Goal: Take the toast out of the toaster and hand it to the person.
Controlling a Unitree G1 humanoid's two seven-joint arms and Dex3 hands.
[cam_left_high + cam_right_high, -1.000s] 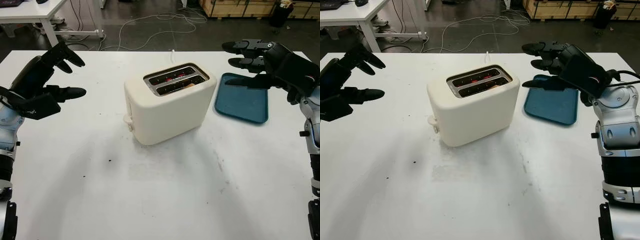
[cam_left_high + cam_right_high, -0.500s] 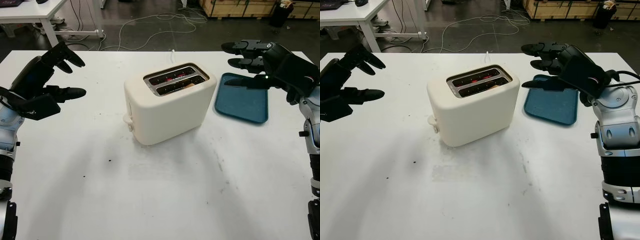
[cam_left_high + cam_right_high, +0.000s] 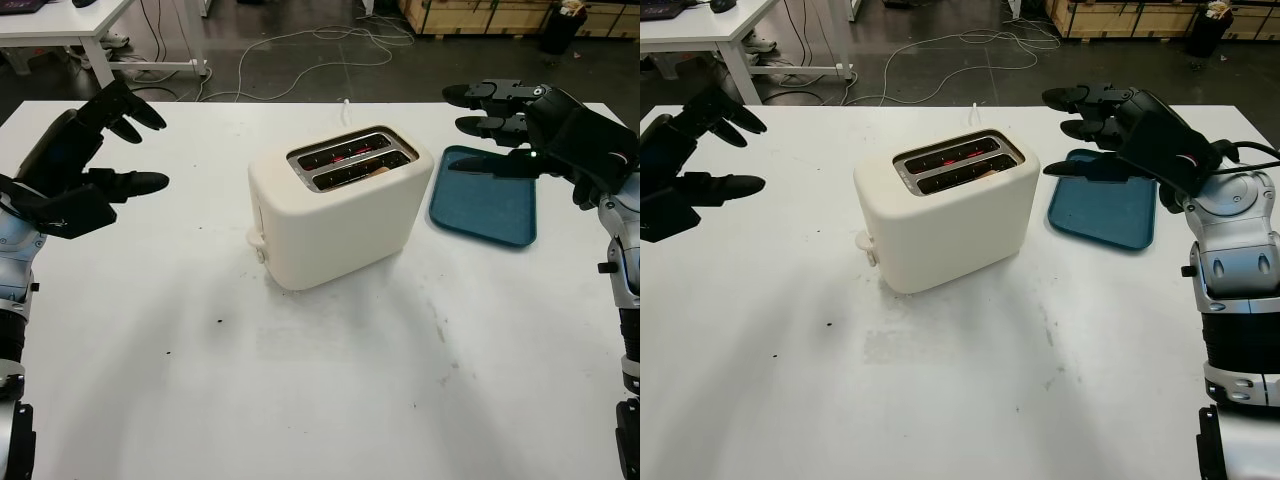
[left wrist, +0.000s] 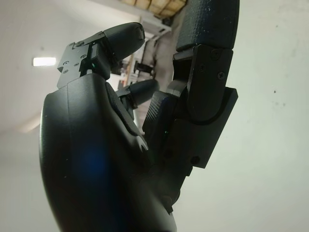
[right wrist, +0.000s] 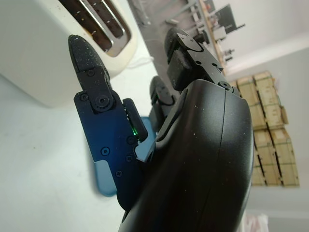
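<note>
A cream two-slot toaster [image 3: 335, 213] stands in the middle of the white table [image 3: 300, 400], its heating wires glowing red in the slots. A bit of toast [image 3: 379, 171] shows at the right end of the nearer slot, sunk inside. My left hand [image 3: 85, 160] is open, raised above the table's left side, well away from the toaster. My right hand [image 3: 530, 130] is open, held above the blue tray [image 3: 485, 205] to the toaster's right. The toaster's top [image 5: 104, 24] appears past my right hand's fingers [image 5: 94, 82] in the right wrist view.
The blue tray lies flat at the table's back right. The toaster's lever knob [image 3: 256, 241] sticks out on its left end. Cables run over the dark floor [image 3: 300, 50] behind the table. Another white table [image 3: 70, 25] stands at the far left, wooden crates [image 3: 500, 15] at the far right.
My left hand has drifted slightly to the left and up. The right hand and the toaster stay where they were.
</note>
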